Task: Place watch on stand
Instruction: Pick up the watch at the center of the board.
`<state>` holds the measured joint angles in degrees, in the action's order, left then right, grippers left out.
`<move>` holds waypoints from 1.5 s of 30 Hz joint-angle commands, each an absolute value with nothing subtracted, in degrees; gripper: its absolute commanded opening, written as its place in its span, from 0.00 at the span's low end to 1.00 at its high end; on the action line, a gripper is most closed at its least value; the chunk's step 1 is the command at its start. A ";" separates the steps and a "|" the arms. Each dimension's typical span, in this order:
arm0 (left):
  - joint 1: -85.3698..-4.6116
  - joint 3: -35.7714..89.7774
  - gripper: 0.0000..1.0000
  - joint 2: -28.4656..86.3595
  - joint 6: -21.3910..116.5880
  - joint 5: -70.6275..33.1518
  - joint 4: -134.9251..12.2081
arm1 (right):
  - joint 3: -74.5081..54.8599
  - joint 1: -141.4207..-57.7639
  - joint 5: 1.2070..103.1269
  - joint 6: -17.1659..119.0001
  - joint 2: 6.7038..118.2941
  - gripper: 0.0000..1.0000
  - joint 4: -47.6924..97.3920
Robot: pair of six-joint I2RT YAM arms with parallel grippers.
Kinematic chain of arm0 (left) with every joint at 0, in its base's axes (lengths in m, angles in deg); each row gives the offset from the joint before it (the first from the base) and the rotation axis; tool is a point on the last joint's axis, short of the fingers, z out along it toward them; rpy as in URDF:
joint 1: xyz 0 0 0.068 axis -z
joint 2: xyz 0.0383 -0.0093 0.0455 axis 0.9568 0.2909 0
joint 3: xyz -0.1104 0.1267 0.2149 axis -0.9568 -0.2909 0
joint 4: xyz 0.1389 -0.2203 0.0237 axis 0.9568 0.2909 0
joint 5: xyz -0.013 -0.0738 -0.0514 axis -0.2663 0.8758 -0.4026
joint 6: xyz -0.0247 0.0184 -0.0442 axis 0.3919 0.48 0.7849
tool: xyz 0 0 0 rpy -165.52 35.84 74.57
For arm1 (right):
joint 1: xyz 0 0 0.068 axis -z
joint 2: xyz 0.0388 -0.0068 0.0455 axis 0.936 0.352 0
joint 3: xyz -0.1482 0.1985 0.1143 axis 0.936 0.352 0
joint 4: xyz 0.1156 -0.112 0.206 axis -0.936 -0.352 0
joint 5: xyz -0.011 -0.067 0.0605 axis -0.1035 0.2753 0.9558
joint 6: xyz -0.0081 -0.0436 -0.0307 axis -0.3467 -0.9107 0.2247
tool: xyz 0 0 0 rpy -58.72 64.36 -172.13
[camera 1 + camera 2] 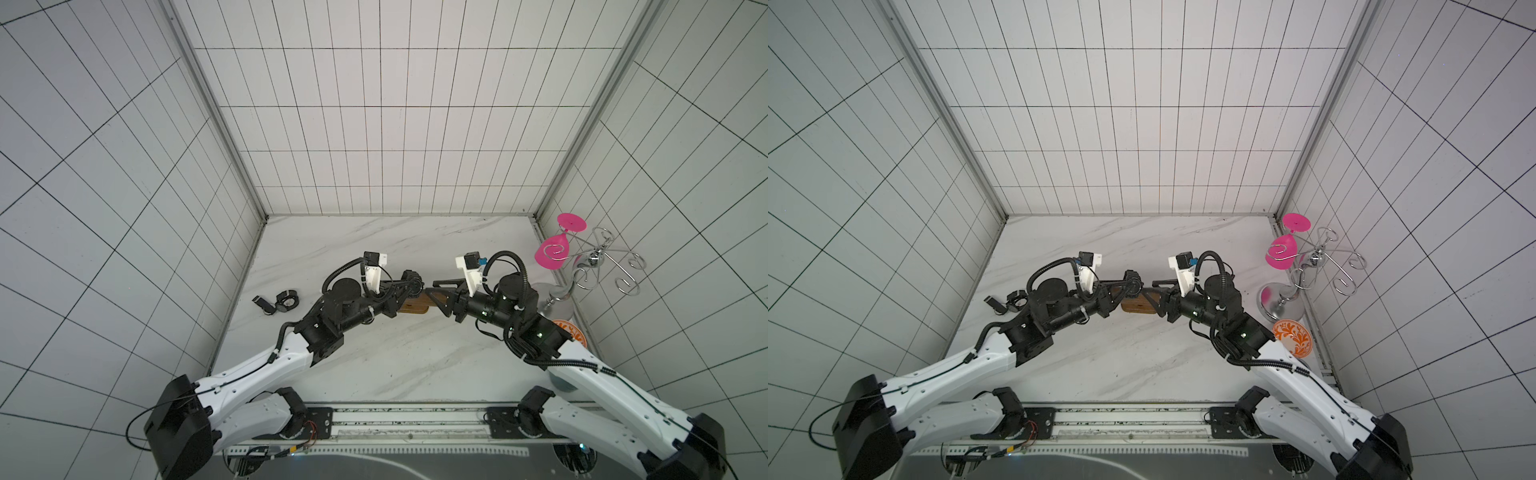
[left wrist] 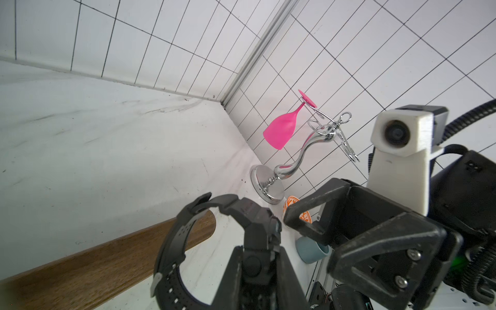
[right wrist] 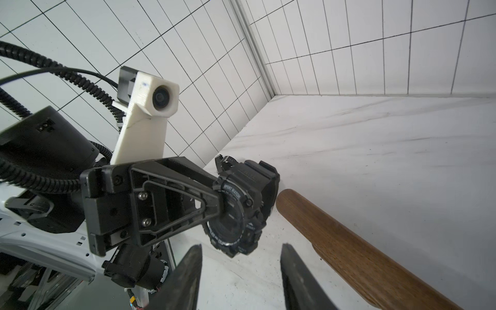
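My left gripper [image 2: 259, 251] is pinching the black watch [image 3: 241, 212] by its round body. One finger presses flat on the watch face. The strap curls round in a ring to one side of the fingers. The gripper holds the watch up above the white table [image 1: 374, 365].

The stand [image 3: 362, 255] is a long brown wooden bar, and its round end is just beside the watch. In the left wrist view the end of the bar shows through the ring of the strap. I cannot tell if the ring is around the bar or only in front of it, or if the two touch.

My right gripper [image 1: 430, 288] points at the left one, tip to tip. Its fingers are spread apart and nothing is between them. The watch hangs just in front of its fingertips, and the bar runs along beside one finger. In both top views the two grippers hide most of the stand, so only a bit of brown shows.

Another watch, the other watch [image 1: 286, 300], lies on the table well behind the left gripper.

Behind the right gripper, by the wall, stands a silver wire rack [image 1: 594, 259]. A pink glass [image 1: 550, 253] hangs from it upside down. A bowl [image 1: 1292, 336] with an orange pattern and a blue cup [image 2: 311, 251] sit near the rack.
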<state>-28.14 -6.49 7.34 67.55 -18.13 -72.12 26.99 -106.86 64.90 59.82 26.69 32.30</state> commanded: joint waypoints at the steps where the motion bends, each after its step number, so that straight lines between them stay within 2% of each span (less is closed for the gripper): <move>1: -28.00 -7.46 0.02 6.43 66.78 -14.60 -79.65 | 30.04 -106.54 70.61 61.22 26.92 0.47 36.82; 10: -27.67 -8.84 0.02 6.51 67.03 -9.28 -85.54 | 30.89 -106.52 74.93 61.91 26.45 0.44 40.27; 18: -26.95 -8.92 0.02 7.17 66.15 -7.07 -86.98 | 30.94 -106.50 76.14 61.66 25.44 0.36 41.55; 22: -26.67 -9.01 0.03 7.39 65.73 -6.62 -87.11 | 30.92 -106.48 76.01 61.59 25.23 0.29 41.59; 27: -26.68 -9.28 0.07 7.39 65.28 -6.95 -86.71 | 30.94 -106.48 75.11 61.50 24.69 0.14 41.19; 30: -26.67 -9.10 0.15 6.98 64.64 -7.62 -85.37 | 30.79 -106.50 75.14 61.14 24.56 0.08 40.75; 33: -26.75 -9.14 0.34 5.64 63.74 -10.04 -83.38 | 30.58 -106.53 75.32 60.62 24.39 0.04 40.43; 39: -30.05 -11.73 0.62 -1.24 62.99 -13.16 -81.40 | 30.11 -106.48 75.25 58.80 23.39 0.01 38.57; 42: -33.37 -12.32 0.68 -3.43 62.99 -11.80 -80.51 | 29.76 -106.39 75.39 57.83 23.38 0.00 37.56; 45: -36.40 -12.56 0.71 -2.74 63.32 -9.20 -81.10 | 29.35 -106.44 76.99 57.56 23.12 0.00 37.69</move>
